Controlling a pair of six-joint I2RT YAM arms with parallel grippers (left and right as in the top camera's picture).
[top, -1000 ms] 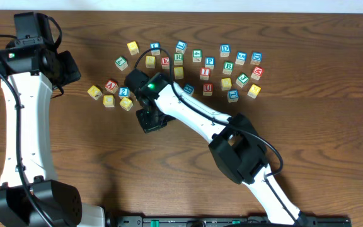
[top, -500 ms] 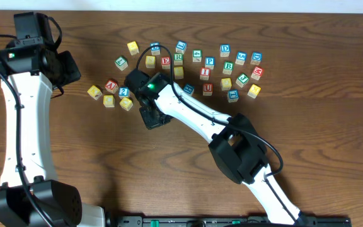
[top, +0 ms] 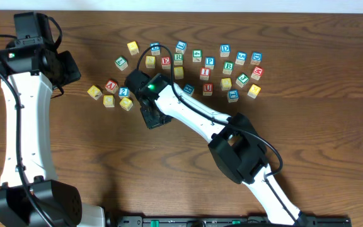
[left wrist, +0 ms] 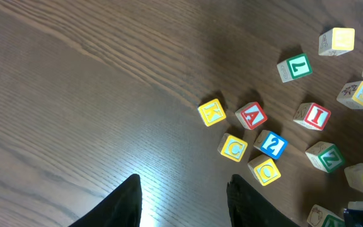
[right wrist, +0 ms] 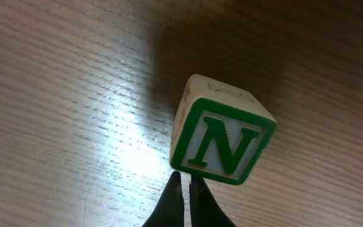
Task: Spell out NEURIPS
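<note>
A wooden block with a green N (right wrist: 223, 131) stands on the table in the right wrist view. My right gripper (right wrist: 184, 183) is shut with its fingertips pressed together just in front of the block's lower edge, holding nothing. In the overhead view the right gripper (top: 152, 116) covers that block. Other letter blocks lie scattered at the back: a red E (top: 165, 62), a green R (top: 178, 57), a blue P (top: 209, 62), a red I (top: 205, 73) and a red U (top: 207, 88). My left gripper (left wrist: 184, 195) is open and empty above bare table at the left (top: 66, 68).
A small cluster of blocks lies left of the right gripper: yellow K (left wrist: 212, 112), red A (left wrist: 252, 116), yellow C (left wrist: 234, 148), blue 2 (left wrist: 271, 144), another yellow C (left wrist: 264, 170). Several more blocks stand at the back right (top: 241, 58).
My right gripper has shifted slightly toward the back and a little to the right. The left arm has not moved.
</note>
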